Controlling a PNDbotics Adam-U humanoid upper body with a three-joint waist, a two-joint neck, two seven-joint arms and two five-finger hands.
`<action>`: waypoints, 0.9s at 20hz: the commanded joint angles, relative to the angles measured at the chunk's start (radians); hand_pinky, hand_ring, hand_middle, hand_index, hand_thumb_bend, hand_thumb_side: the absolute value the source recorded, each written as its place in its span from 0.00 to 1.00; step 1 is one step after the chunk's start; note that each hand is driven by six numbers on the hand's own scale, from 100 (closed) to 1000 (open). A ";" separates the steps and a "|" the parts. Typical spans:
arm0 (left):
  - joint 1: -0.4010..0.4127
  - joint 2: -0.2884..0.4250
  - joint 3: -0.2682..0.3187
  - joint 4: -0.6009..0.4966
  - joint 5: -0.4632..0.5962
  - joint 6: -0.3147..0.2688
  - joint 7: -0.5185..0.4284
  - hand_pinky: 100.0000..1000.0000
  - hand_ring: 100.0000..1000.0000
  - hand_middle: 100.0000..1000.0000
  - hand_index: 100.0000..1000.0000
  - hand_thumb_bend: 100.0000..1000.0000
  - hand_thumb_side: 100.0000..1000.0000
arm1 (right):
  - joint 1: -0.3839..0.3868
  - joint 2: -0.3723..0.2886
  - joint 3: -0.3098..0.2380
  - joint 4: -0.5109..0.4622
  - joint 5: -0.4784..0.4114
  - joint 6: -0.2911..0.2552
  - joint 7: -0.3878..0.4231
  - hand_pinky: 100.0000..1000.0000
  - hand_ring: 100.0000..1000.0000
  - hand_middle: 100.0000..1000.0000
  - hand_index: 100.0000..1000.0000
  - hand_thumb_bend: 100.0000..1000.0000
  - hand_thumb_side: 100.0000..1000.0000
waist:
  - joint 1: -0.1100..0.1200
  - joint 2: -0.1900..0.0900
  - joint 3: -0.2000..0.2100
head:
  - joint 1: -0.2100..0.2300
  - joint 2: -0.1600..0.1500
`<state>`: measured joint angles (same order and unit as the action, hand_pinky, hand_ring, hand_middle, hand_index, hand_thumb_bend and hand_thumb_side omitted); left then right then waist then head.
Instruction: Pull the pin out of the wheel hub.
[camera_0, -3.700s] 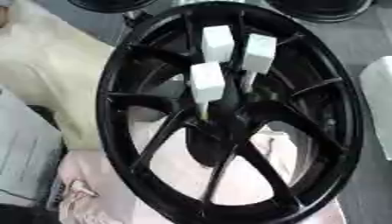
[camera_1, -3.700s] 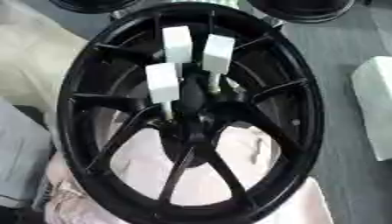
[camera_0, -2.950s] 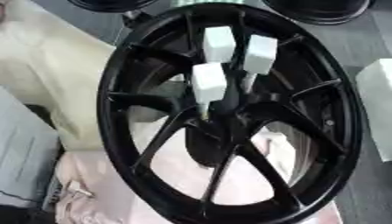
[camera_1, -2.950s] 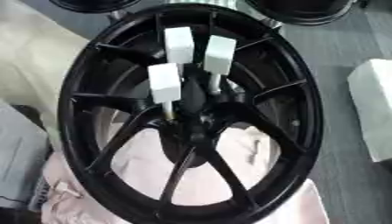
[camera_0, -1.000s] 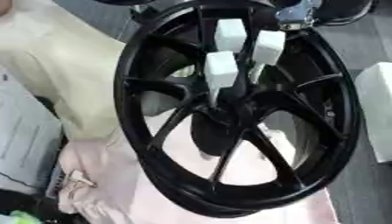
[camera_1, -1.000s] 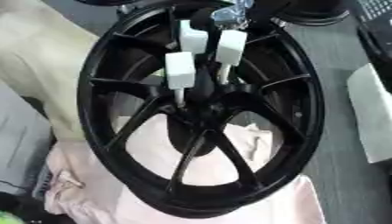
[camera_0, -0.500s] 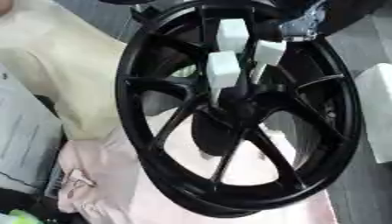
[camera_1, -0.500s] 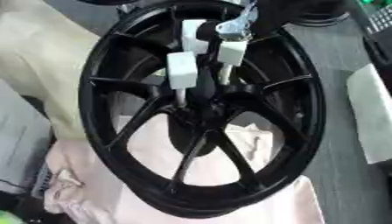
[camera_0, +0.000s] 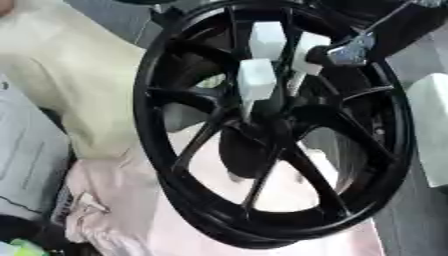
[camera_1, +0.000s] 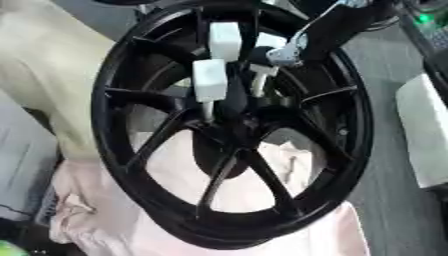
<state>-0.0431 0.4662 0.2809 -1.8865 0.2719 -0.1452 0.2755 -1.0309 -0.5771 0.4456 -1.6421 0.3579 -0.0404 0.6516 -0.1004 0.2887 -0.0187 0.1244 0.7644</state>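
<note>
A black spoked wheel hub (camera_1: 352, 150) stands tilted on cloth and fills both views. Three white block-headed pins stick out of its centre: one in front at the left (camera_1: 209, 80), one behind it (camera_1: 225, 41), and one on the right (camera_0: 305, 50). My right hand (camera_1: 302, 42), black with silver joints, comes in from the upper right and lies against the head of the right pin, partly covering it. Only that pin's thin stem (camera_1: 259, 81) shows whole below the hand. Whether the hand grips the pin I cannot make out. My left hand is out of sight.
Pink cloth (camera_1: 293, 232) lies under the wheel, with cream cloth (camera_1: 44, 75) to its left. A white box (camera_1: 426, 130) stands close to the rim on the right. A grey object (camera_0: 26, 160) sits at the left edge, and a dark device with a green light (camera_1: 429, 22) at the upper right.
My right hand came in from the upper right and moved down onto the right pin's head. The whole picture shifted as the head moved; the pins stay in the hub.
</note>
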 joint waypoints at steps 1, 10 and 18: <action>0.001 0.024 0.006 -0.013 0.002 0.000 -0.004 0.59 0.59 0.53 0.71 0.45 0.64 | -0.008 -0.029 -0.006 0.005 0.019 -0.002 0.003 0.82 0.78 0.56 0.78 0.38 0.31 | 0.006 -0.015 0.001 | 0.000 0.006; 0.000 0.022 0.004 -0.013 0.004 0.001 -0.007 0.59 0.59 0.53 0.71 0.44 0.64 | 0.009 -0.024 -0.001 0.030 0.050 -0.004 -0.009 0.81 0.78 0.56 0.77 0.38 0.32 | 0.005 -0.013 0.002 | -0.003 0.006; 0.000 0.020 0.002 -0.014 0.003 0.002 -0.010 0.59 0.59 0.53 0.71 0.44 0.64 | 0.015 -0.013 -0.005 0.055 0.086 -0.002 -0.028 0.81 0.78 0.56 0.77 0.37 0.31 | 0.004 -0.006 0.007 | -0.006 0.006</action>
<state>-0.0431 0.4660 0.2803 -1.8865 0.2722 -0.1428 0.2685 -1.0020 -0.5761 0.4516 -1.5886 0.4303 -0.0422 0.6315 -0.1009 0.2976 -0.0125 0.1207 0.7644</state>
